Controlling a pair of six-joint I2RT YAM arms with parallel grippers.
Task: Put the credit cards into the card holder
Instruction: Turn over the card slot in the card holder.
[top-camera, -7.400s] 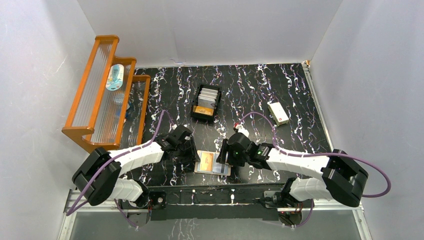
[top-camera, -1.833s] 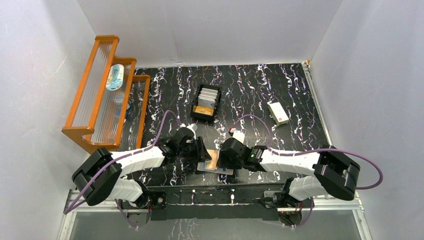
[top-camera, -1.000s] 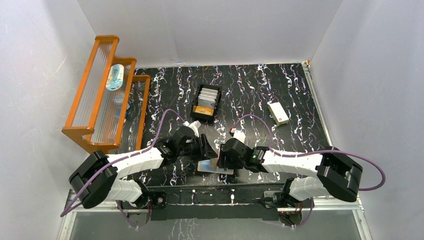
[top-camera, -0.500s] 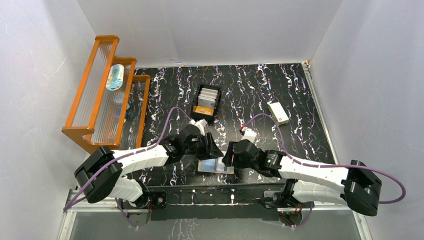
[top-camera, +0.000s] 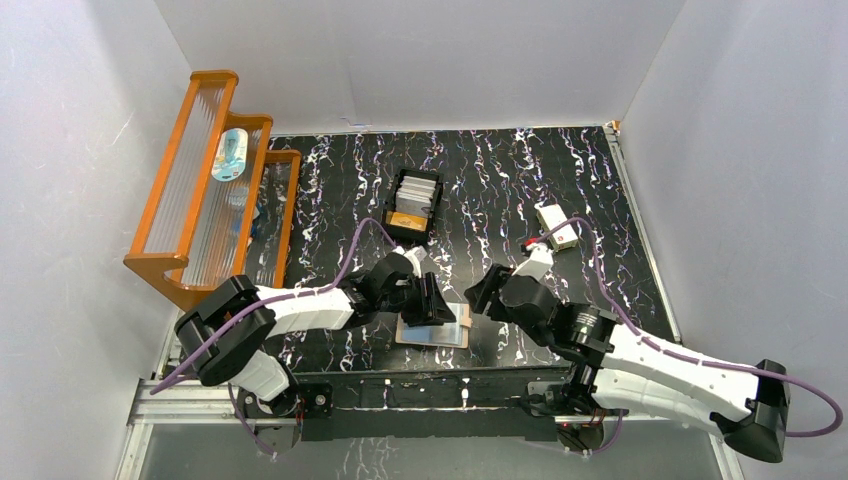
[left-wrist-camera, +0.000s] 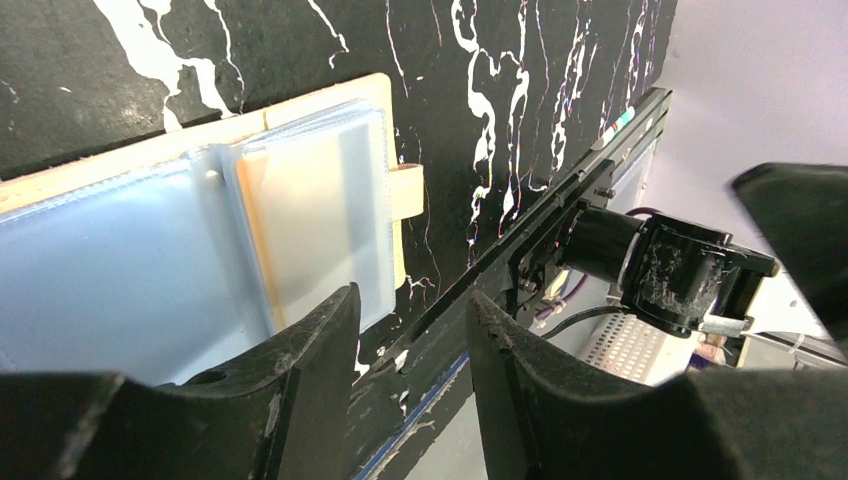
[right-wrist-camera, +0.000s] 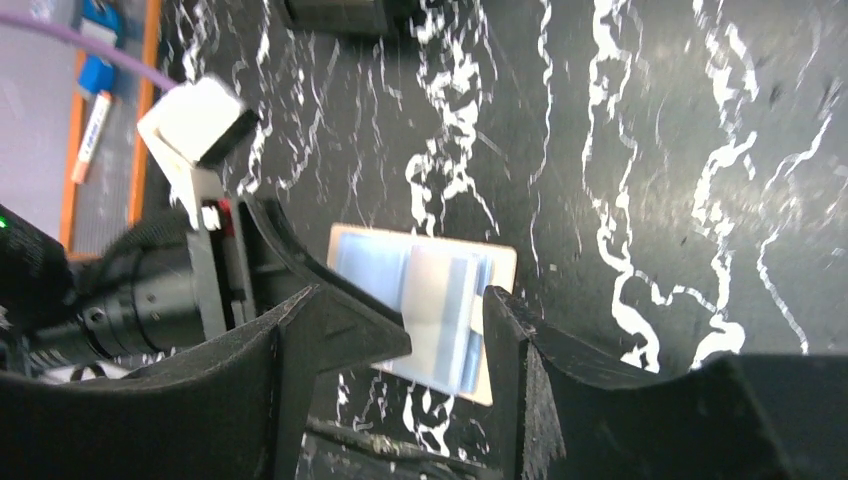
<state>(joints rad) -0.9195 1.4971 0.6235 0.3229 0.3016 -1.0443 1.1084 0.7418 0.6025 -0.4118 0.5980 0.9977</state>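
Left end effector and right end effector gape empty at the tan leather-look card holder; its clear sleeves look floppy, slick: pin the leather edge.

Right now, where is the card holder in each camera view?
Top: card holder lies open at the centre, near the front edge.
Left wrist: holder fills the left half.
Right wrist: holder sits at lower centre.
Shared landmark: the white-veined black table under it in every view.
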